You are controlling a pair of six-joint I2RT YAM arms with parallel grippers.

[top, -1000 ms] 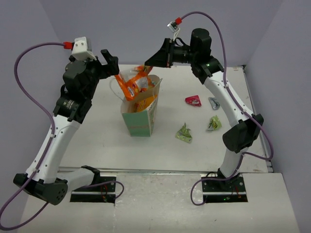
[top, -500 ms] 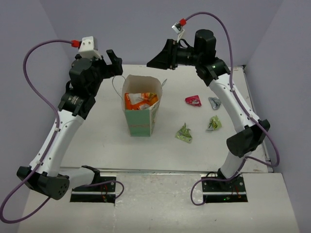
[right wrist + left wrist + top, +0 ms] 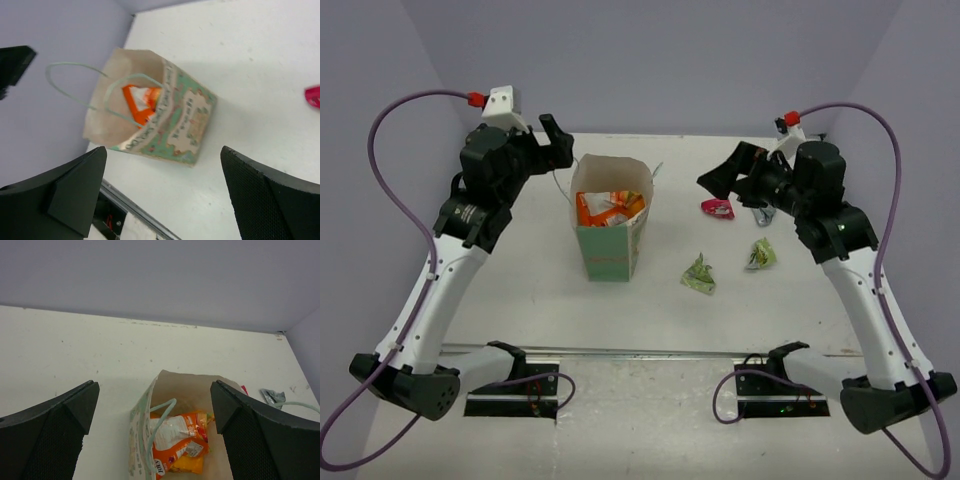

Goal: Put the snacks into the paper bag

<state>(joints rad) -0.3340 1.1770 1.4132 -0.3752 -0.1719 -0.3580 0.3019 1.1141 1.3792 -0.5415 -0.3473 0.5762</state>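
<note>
The mint-green paper bag (image 3: 608, 254) stands upright left of the table's centre, with an orange-white pouch (image 3: 607, 209) and an orange-yellow pouch (image 3: 222, 434) inside it. My left gripper (image 3: 551, 147) hovers open and empty by the bag's (image 3: 141, 424) far left rim. My right gripper (image 3: 724, 176) is open and empty in the air, right of the bag (image 3: 186, 125) and just left of the red-pink packet (image 3: 717, 208). On the table lie the grey packet (image 3: 761, 212) and two green packets (image 3: 699, 275) (image 3: 760, 254).
Thin bag handles (image 3: 75, 95) arch over the bag's mouth. The side and back walls (image 3: 640, 60) close in the table. Both arm bases and their rail (image 3: 640, 355) sit at the near edge.
My right gripper has opened, let the orange-white pouch drop into the bag, and swung right and down toward the red-pink packet. The left arm shifted slightly down.
</note>
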